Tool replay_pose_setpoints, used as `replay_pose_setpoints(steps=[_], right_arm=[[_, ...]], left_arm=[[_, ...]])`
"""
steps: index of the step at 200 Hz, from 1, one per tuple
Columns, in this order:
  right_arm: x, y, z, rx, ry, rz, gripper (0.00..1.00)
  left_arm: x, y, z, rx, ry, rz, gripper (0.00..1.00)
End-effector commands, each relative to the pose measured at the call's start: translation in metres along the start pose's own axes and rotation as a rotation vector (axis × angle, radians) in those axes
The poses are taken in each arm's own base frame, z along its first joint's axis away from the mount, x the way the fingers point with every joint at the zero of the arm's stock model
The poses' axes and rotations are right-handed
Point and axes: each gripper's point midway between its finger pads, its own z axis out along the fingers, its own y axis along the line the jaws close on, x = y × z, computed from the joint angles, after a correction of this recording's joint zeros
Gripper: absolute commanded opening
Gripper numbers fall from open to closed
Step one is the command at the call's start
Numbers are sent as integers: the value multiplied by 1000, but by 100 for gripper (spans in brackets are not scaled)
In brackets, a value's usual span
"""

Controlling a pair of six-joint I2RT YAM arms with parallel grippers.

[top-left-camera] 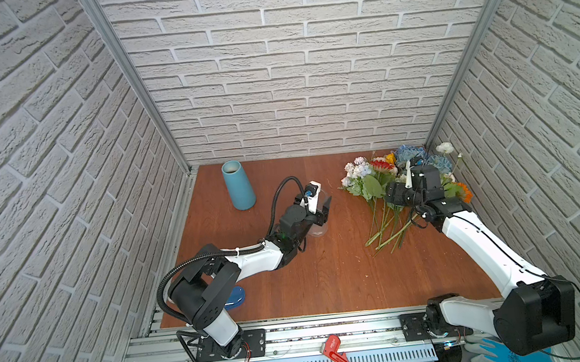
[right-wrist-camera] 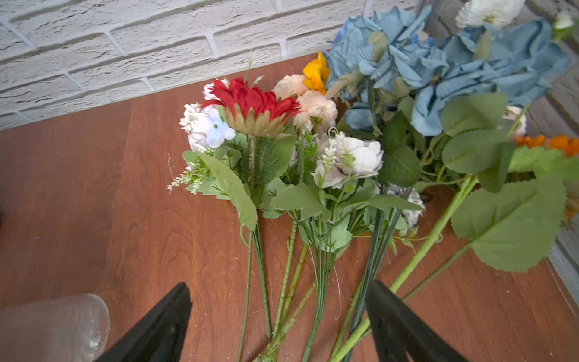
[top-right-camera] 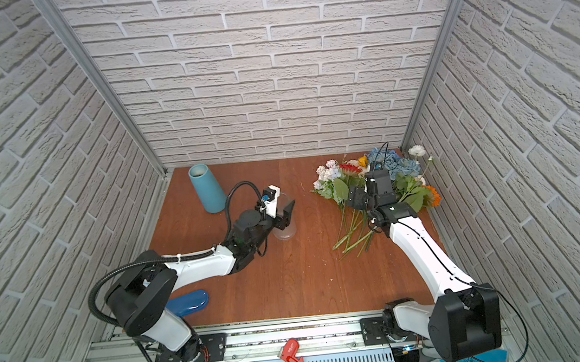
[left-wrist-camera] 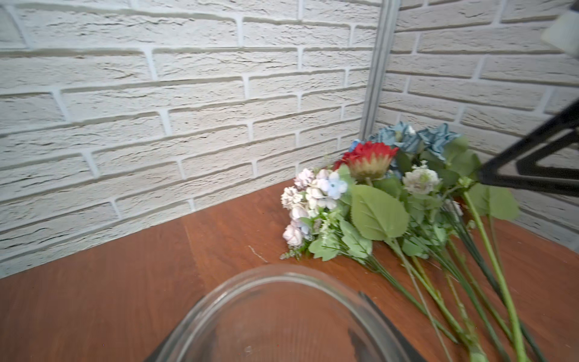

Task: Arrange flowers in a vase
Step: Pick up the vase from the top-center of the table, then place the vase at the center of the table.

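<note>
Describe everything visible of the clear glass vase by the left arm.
The glass vase is clear, colourless and roughly cylindrical, with a round open rim. It stands upright and empty on the wooden table, apart from the flowers. The left gripper straddles it, touching opposite walls, apparently gripping.

The white-shelled, black-jointed left arm [top-left-camera: 252,259] reaches from its base at the near rail toward the middle of the brown wooden tabletop [top-left-camera: 328,277], its elbow bent low. A black corrugated cable [top-left-camera: 279,194] loops over its wrist. Its black left gripper [top-left-camera: 318,204] points away from the base, with its fingers [top-left-camera: 327,205] closed against the wall of a clear glass vase [top-left-camera: 317,229]. The matching right arm [top-left-camera: 471,240] stretches forward along the right side, wrist bent inward. Its right gripper [right-wrist-camera: 279,285] tilts downward, black fingers [right-wrist-camera: 166,326] spread wide apart, well above the tabletop.
</note>
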Motion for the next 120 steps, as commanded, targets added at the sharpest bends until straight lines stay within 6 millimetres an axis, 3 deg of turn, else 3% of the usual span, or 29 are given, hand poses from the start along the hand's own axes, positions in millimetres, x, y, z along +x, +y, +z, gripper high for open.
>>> replay_pose_setpoints(steps=[1, 37, 85, 101, 120], right_arm=[[-10, -10, -8, 33, -31, 47, 84], [-9, -19, -9, 15, -14, 73, 77], [-16, -40, -18, 12, -29, 159, 69], [-18, -41, -18, 6, -29, 169, 67], [-18, -41, -16, 10, -11, 179, 65]], left_arm=[[-52, -14, -6, -7, -205, -36, 39], [-42, -45, -3, 28, -210, 24, 40], [-20, -55, 5, 46, -148, 36, 48], [-19, -56, 5, 50, -142, 37, 60], [-23, -55, 3, 55, -139, 19, 96]])
